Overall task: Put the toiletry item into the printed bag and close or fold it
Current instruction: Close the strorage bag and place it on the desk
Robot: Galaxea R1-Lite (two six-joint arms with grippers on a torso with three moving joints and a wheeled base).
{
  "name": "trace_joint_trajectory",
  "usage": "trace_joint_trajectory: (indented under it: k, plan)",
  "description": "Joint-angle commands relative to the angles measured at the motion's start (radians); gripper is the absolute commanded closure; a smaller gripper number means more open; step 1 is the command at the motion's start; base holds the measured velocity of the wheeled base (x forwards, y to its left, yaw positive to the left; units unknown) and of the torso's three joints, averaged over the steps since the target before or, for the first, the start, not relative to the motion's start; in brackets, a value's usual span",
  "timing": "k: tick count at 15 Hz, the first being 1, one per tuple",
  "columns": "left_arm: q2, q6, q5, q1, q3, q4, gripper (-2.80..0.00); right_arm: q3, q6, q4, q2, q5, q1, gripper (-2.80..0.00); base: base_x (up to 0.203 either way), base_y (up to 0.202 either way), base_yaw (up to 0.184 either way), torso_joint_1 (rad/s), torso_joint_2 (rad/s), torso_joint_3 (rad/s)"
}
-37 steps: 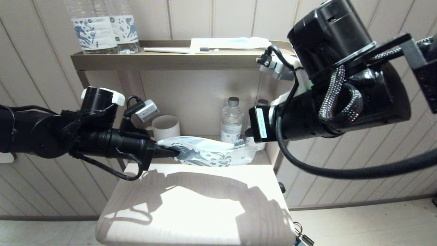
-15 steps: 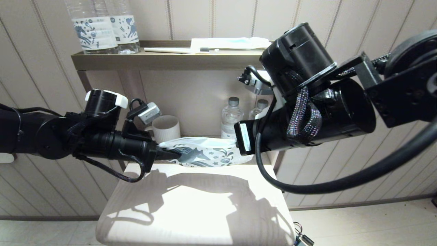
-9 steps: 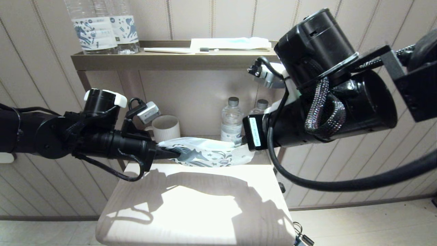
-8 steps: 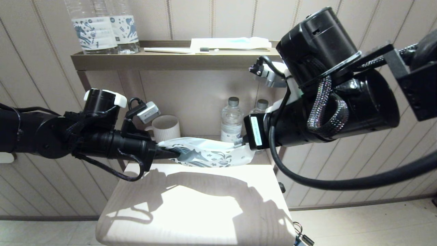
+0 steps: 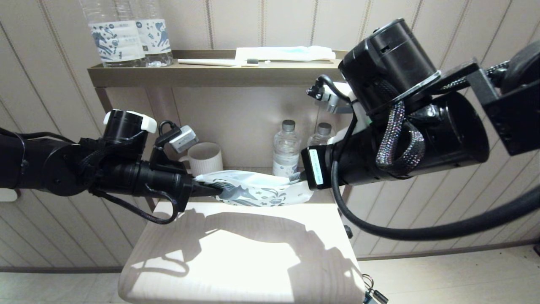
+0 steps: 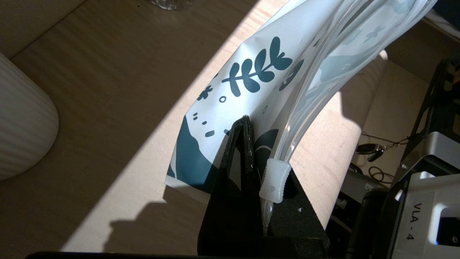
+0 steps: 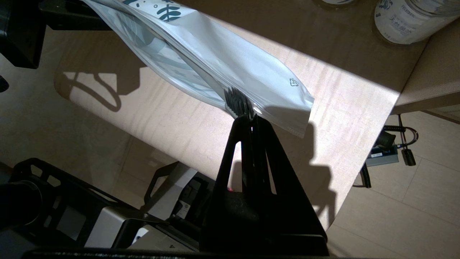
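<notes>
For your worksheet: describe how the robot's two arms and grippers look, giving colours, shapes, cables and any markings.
Both arms are matte black and cylindrical, with black cables looping alongside. The left gripper and right gripper have flat, black, triangular fingers. The left arm has a white cap; the right has a glittery braided sleeve and white label. A silver part in the left wrist view reads "VLA-4".

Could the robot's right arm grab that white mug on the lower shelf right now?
Probably not. The right claw is shut on the toothbrush at the printed bag, and the mug stands behind the bag and the left claw holding it.
</notes>
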State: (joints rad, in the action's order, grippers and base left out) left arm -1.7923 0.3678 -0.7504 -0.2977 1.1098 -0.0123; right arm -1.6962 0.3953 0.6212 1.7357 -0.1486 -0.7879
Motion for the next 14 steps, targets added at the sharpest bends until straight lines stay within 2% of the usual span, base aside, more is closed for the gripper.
trace_joint_trajectory:
  k: [1, 14]
  plan:
    - [-0.001, 0.002, -0.004, 0.000, 0.001, 0.000, 0.00, 0.001, 0.002, 0.003, 0.013, 0.000, 0.000, 0.00, 0.000, 0.000, 0.000, 0.000, 0.00, 0.000]
    - [0.011, 0.002, -0.006, 0.000, -0.005, -0.001, 0.00, -0.086, 0.002, 0.003, 0.140, 0.000, -0.028, 0.00, 0.000, 0.000, 0.000, 0.000, 0.00, 0.000]
